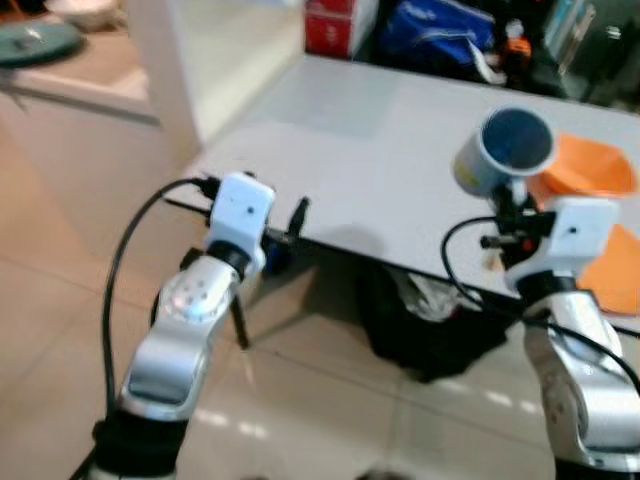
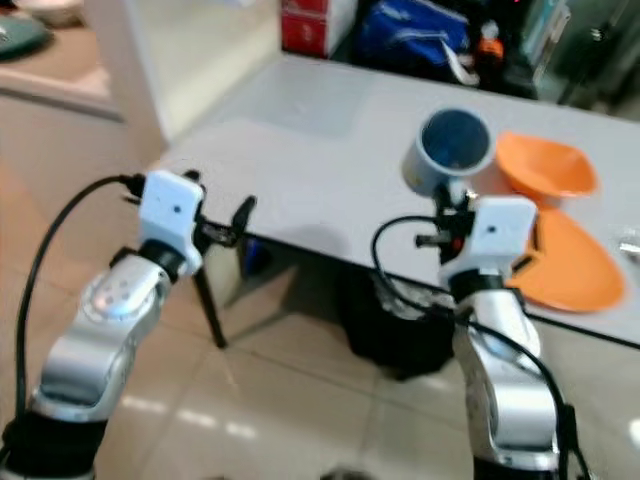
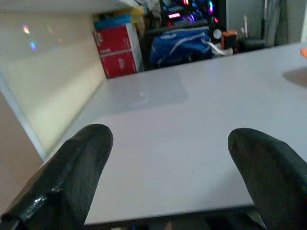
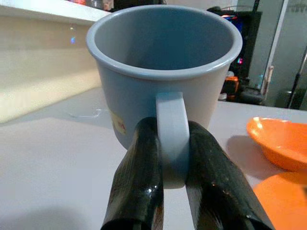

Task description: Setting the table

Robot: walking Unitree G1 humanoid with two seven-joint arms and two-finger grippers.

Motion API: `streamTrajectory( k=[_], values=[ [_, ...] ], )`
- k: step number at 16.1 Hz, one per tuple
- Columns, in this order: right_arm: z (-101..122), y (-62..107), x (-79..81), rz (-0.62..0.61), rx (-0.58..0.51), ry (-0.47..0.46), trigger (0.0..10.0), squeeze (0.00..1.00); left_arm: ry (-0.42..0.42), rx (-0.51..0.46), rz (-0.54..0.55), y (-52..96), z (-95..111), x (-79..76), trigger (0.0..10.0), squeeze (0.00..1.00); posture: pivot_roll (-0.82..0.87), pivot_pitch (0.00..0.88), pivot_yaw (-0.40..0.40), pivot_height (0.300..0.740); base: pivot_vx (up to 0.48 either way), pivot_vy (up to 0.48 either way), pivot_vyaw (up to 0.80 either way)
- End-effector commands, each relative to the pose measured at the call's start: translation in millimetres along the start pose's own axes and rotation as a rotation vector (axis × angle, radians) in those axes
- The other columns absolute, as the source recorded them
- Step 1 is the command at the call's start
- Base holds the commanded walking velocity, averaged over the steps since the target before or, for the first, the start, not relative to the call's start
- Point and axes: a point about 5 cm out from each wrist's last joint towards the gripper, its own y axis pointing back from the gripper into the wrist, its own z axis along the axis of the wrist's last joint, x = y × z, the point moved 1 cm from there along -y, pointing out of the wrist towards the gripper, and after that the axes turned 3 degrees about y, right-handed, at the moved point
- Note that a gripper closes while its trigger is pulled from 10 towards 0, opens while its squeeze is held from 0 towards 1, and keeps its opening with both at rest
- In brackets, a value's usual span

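A light blue mug [image 1: 505, 150] hangs tilted above the white table [image 1: 370, 170], its handle [image 4: 171, 136] pinched between the two black fingers of my right gripper [image 4: 172, 191], which is shut on it. An orange bowl [image 1: 590, 165] and an orange plate [image 2: 575, 265] lie on the table just right of the mug. My left gripper [image 3: 168, 177] is open at the table's near left edge, its fingers [image 3: 72, 177] spread wide with nothing between them.
A black bag [image 1: 430, 325] sits on the tiled floor under the table. Behind the far edge stand a red box [image 1: 335, 25] and a blue bag [image 1: 435, 35]. A pale wall corner [image 1: 165, 80] rises at the left.
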Motion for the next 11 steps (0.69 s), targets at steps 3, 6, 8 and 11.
streamTrajectory(
  k=[3,6,8,11],
  values=[
    [4.2,-2.7,-1.9,-0.002,0.000,-0.012,10.0,0.00,-0.006,-0.007,-0.007,-3.5,3.2,-0.5,10.0,0.00,0.01,0.064,-0.009,0.740,0.000,-0.480,0.00],
    [-3.6,-2.4,-0.2,-0.010,0.046,-0.010,10.0,0.00,0.013,-0.009,-0.002,-2.9,3.6,-0.2,10.0,0.00,0.01,0.063,-0.009,0.740,0.000,-0.480,0.00],
    [-7.6,-2.1,1.3,-0.012,0.075,-0.011,10.0,0.00,0.062,0.001,0.007,-5.5,4.7,-1.3,10.0,0.00,0.01,0.062,-0.007,0.740,0.000,0.000,0.00],
    [-11.2,-3.3,-0.6,-0.036,0.103,-0.033,10.0,0.00,0.045,0.000,-0.037,-8.2,5.5,-3.5,10.0,0.00,0.01,0.060,-0.003,0.740,0.000,0.000,-0.14]
  ],
)
